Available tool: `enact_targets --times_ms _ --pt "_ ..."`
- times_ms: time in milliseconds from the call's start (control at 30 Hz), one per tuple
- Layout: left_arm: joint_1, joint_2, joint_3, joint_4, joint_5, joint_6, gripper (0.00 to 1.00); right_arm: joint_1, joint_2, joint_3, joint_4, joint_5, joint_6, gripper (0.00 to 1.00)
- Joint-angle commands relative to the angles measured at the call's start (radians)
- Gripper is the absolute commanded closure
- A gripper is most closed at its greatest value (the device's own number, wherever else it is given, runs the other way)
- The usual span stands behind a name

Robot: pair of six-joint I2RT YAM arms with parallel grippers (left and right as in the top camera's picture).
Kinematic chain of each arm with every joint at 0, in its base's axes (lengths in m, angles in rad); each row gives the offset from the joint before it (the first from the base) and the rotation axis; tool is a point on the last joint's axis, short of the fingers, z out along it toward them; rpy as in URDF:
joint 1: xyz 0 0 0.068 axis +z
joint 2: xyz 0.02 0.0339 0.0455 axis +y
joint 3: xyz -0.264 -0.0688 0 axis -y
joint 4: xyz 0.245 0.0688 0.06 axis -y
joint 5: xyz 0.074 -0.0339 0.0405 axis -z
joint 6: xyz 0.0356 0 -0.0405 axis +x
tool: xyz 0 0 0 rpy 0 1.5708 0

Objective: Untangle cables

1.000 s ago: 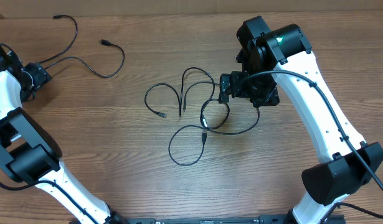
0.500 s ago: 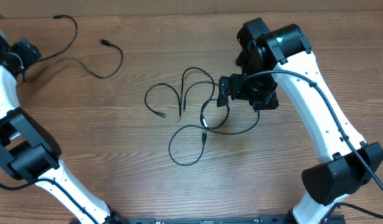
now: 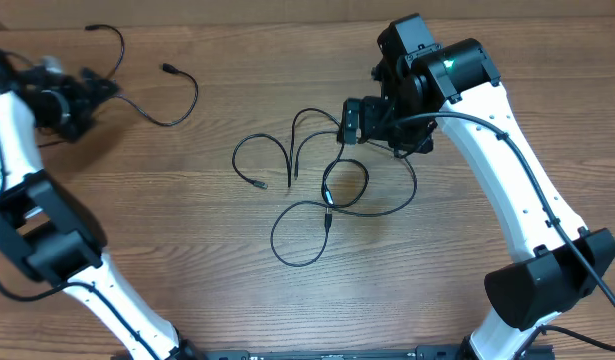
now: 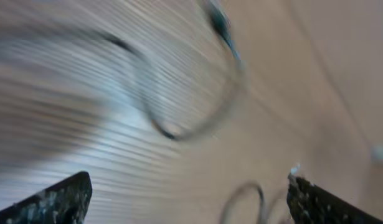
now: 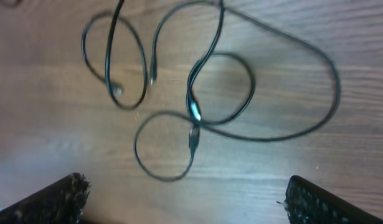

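Wide open at the left gripper point(image 4: 185, 190), nothing between the two dark fingers point(image 4: 66, 198), a smeared, blurry dark cord on the wood grain underneath. Same again at the right gripper point(image 5: 185, 186): spread right out, gripping nothing, hanging above the tangled cables point(image 5: 194, 118). Down below there, thin black rings looped over one another, crossing near the middle of the table point(image 3: 187, 280), small plug ends poking out to the left. Seen from overhead, parked at the upper right edge of that tangle, just over one loop. Over on the far left, up by the back corner, close beside a separate cord point(image 3: 170, 70) lying in a loose open curve, well apart from the tangle; cannot tell whether touching it. All around, brown wood-grain planking with a dull matte finish. Along the top, a pale strip point(image 3: 287, 10) beyond the table's back edge; too little of the room to say more.
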Motion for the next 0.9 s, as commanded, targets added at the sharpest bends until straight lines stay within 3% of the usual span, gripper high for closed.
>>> enact_targets --times_ms 0,100,200,300,433,533,633,867 --pt "-0.162 0.009 0.004 -0.077 0.113 0.178 0.0 -0.022 -0.014 0.0 0.024 0.08 0.073 0.0" --pt "-0.293 0.009 0.004 -0.111 0.008 0.186 0.0 -0.103 -0.014 0.0 0.016 0.115 0.073 0.0" --pt "-0.463 0.009 0.004 -0.103 -0.236 0.07 0.0 -0.259 -0.014 0.0 -0.024 0.116 0.072 0.0" --pt "-0.573 0.009 0.004 -0.079 -0.38 0.008 0.01 -0.36 -0.014 0.0 -0.074 0.115 0.069 0.0" --pt "-0.684 0.01 0.002 -0.016 -0.454 0.007 0.0 -0.465 -0.014 0.0 -0.147 0.112 0.069 0.0" --pt "-0.739 0.01 0.002 0.039 -0.511 -0.061 0.0 -0.516 -0.014 0.0 -0.174 0.112 0.069 0.0" --pt "-0.777 0.01 0.002 0.085 -0.537 -0.13 0.0 -0.541 -0.014 0.0 -0.174 0.112 0.069 0.0" --pt "-0.81 0.016 0.002 0.128 -0.54 -0.15 0.04 -0.547 -0.014 0.0 -0.155 0.112 0.069 0.0"
